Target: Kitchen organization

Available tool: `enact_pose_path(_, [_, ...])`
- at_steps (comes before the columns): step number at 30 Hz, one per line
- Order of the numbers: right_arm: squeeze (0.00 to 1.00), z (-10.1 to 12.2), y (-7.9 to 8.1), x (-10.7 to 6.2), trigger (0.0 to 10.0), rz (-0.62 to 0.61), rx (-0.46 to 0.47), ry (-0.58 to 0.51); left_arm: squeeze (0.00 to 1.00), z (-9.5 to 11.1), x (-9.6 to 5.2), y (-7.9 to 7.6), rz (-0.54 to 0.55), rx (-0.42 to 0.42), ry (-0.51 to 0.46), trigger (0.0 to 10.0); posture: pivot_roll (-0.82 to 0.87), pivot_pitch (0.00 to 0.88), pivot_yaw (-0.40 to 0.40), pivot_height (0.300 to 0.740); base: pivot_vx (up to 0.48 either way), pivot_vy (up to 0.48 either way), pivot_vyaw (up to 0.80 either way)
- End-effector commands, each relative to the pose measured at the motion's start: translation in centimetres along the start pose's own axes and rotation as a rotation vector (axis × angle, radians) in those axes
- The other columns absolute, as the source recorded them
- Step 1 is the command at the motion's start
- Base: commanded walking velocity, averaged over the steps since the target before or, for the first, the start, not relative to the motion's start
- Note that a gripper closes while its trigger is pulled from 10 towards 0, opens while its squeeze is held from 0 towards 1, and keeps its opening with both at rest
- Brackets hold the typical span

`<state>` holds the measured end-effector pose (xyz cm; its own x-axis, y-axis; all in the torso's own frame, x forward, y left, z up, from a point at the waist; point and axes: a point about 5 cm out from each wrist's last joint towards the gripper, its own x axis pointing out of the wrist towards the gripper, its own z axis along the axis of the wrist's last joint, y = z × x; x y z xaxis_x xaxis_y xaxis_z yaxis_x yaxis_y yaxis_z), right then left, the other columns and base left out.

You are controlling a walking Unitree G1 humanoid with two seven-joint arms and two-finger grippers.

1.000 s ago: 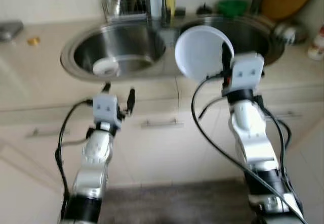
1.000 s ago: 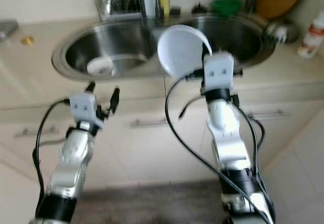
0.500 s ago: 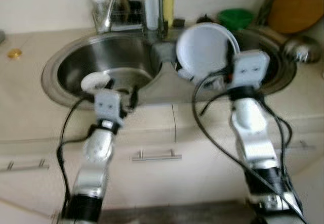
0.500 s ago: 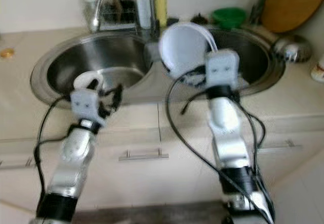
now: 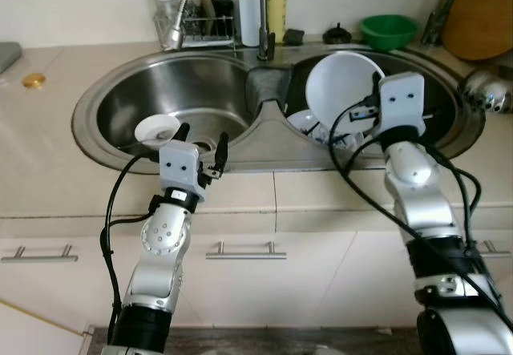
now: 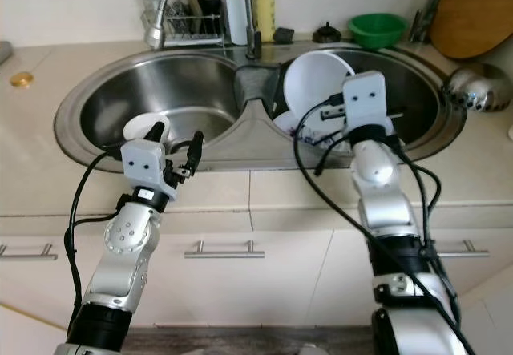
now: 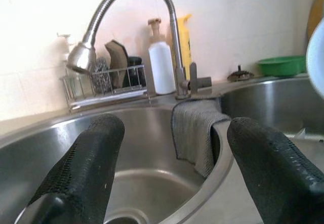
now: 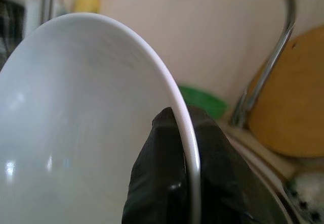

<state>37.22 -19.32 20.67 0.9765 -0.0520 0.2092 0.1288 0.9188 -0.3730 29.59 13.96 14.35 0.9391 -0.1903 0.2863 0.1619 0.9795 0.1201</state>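
A white bowl (image 5: 341,86) hangs tilted on its edge over the right basin (image 5: 445,114) of a steel double sink. My right gripper (image 5: 374,94) is shut on its rim; in the right wrist view one black finger (image 8: 167,183) presses on the inside of the bowl (image 8: 76,123). More dishes (image 5: 307,123) lie in the basin below it. My left gripper (image 5: 202,135) is open over the front rim of the left basin (image 5: 104,102), nothing between its fingers. A small white dish (image 5: 156,128) sits in that basin just beyond it.
A grey cloth (image 7: 195,133) hangs over the divider between the basins. Behind the sink stand a tall tap (image 5: 180,2), a wire rack, soap bottles and a green bowl (image 5: 388,30). At the right are a wooden board (image 5: 481,10) and a metal strainer (image 5: 487,90).
The camera has come closer to the sink. My right gripper has carried the bowl from above the front rim out over the right basin. My left gripper has reached the left basin's front rim.
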Motion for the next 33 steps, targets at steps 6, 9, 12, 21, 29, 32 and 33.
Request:
enact_pose_path(6, [0.0, -3.5, 0.8, 0.7, 10.0, 0.131, -0.109, 0.244, 0.0, 0.3, 0.2, 0.1, 0.008, 0.013, -0.019, 10.0, -0.07, 0.0, 0.024, 0.74, 0.0, 0.0, 0.0])
enact_pose_path(9, [0.0, -4.5, 0.8, 0.7, 10.0, 0.122, -0.082, 0.314, 0.0, 0.3, 0.2, 0.0, 0.007, 0.014, -0.02, 10.0, -0.07, 0.0, 0.023, 0.74, 0.0, 0.0, 0.0])
enact_pose_path(12, [0.0, -5.0, 1.0, 0.7, 10.0, 0.123, -0.087, 0.334, 0.0, 0.3, 0.2, -0.1, 0.003, 0.013, -0.02, 10.0, -0.07, 0.0, 0.024, 0.74, 0.0, 0.0, 0.0])
enact_pose_path(21, [1.0, -5.3, 1.1, 0.4, 10.0, 0.164, 0.026, 0.314, 0.0, 0.1, 0.1, -0.3, 0.003, 0.008, -0.011, 10.0, -0.07, 0.0, 0.019, 0.74, 0.0, 0.0, 0.0])
enact_pose_path(29, [1.0, -4.5, 1.1, 0.4, 10.0, 0.157, 0.066, 0.236, 0.0, 0.0, 0.1, -0.4, 0.005, 0.006, -0.003, 10.0, -0.07, 0.003, 0.015, 0.74, 0.0, 0.0, 0.0])
enact_pose_path(32, [1.0, -4.2, 1.1, 0.1, 10.0, 0.175, 0.09, 0.195, 0.0, 0.0, 0.0, -0.3, 0.005, 0.006, 0.001, 10.0, -0.07, 0.006, 0.015, 0.74, 0.0, 0.0, 0.0])
enact_pose_path(33, [1.0, -4.2, 1.1, 0.1, 10.0, 0.175, 0.09, 0.195, 0.0, 0.0, 0.0, -0.3, 0.005, 0.006, 0.001, 10.0, -0.07, 0.006, 0.015, 0.74, 0.0, 0.0, 0.0])
